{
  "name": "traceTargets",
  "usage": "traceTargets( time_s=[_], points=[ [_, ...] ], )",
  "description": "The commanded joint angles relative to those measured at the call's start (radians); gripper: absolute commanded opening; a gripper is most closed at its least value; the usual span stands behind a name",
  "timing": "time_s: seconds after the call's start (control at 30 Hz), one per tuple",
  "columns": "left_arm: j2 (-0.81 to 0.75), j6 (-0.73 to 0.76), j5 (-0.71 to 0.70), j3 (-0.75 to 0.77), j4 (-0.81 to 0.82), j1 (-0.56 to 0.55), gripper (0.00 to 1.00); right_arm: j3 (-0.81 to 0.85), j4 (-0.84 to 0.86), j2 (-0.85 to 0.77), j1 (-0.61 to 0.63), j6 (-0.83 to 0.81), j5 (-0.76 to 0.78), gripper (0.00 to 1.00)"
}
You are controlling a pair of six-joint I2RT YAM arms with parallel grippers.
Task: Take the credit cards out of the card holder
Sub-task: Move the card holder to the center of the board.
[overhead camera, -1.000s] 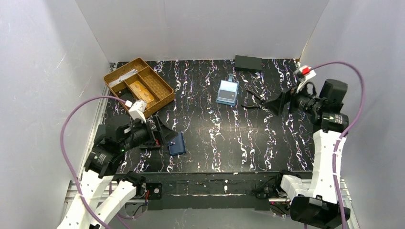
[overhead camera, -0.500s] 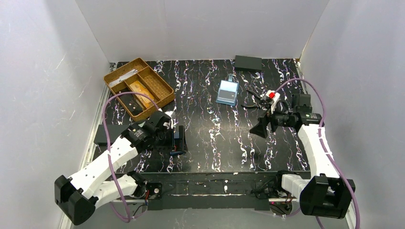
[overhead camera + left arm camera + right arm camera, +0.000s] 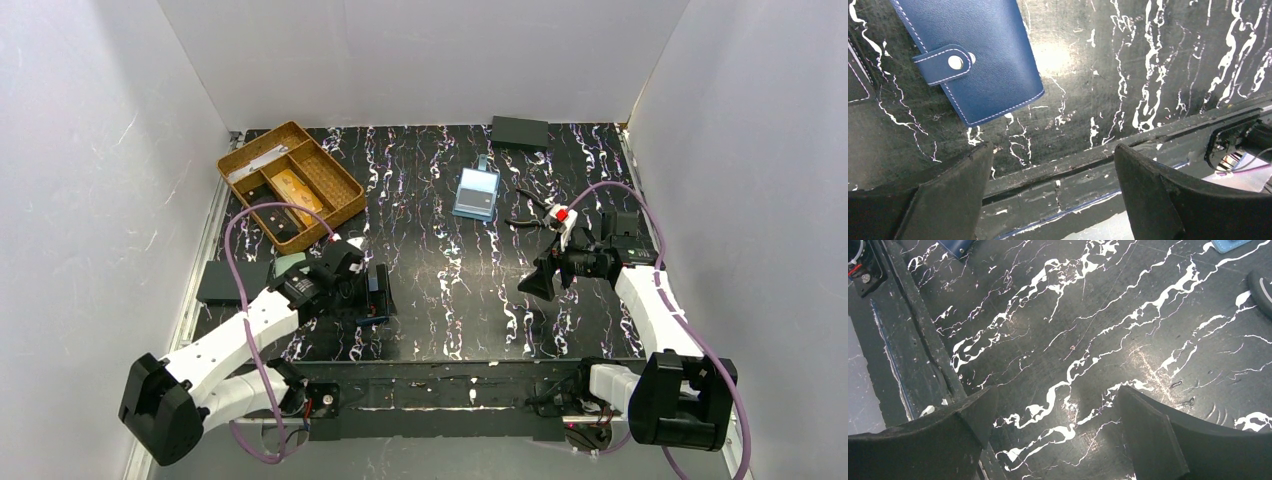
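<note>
- Left hand: fingers wide apart, empty, hovering over the near tabletop edge.
- Holder: flat on the tabletop beyond that hand's fingertips, off to one side, not between them. Tab unsnapped, no cards visible.
- Risk: closing here grabs nothing. Pinching one edge likely slides the holder or lifts it shut.
- Right hand: wide open, empty, over bare tabletop, holder well off from it.
- Risk: too far to brace, so the holder may skate when the tab gets pulled.

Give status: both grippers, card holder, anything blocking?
Left gripper open, empty, near dark navy stitched fold-over card holder. Right gripper open over black marbled tabletop. Holder flat, snap tab unfastened. Nothing atop it.
</note>
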Motion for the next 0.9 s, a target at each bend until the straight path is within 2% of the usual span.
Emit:
traceTargets(
  time_s=[0.0,0.23,0.37,0.7,0.87],
  points=[
    [0.033,-0.022,-0.130,0.001,0.003,-0.005,0.88,0.003,0.028,0.009,0.001,-0.040,-0.033,0.98],
    [0.039,-0.050,-0.288,-0.008,-0.035,0.000,0.85,0.007,0.022,0.017,0.001,-0.051,-0.024,0.98],
    [0.073,-0.047,-0.298,-0.015,-0.005,0.024,0.82,0.007,0.019,0.019,0.001,-0.053,-0.021,0.98],
    [0.261,0.091,-0.231,0.147,-0.062,0.138,0.78,0.007,0.016,0.018,0.000,-0.057,-0.016,0.99],
    [0.313,0.152,-0.075,0.160,-0.003,0.208,0.73,0.007,0.014,0.016,0.000,-0.060,-0.014,0.98]
  ],
)
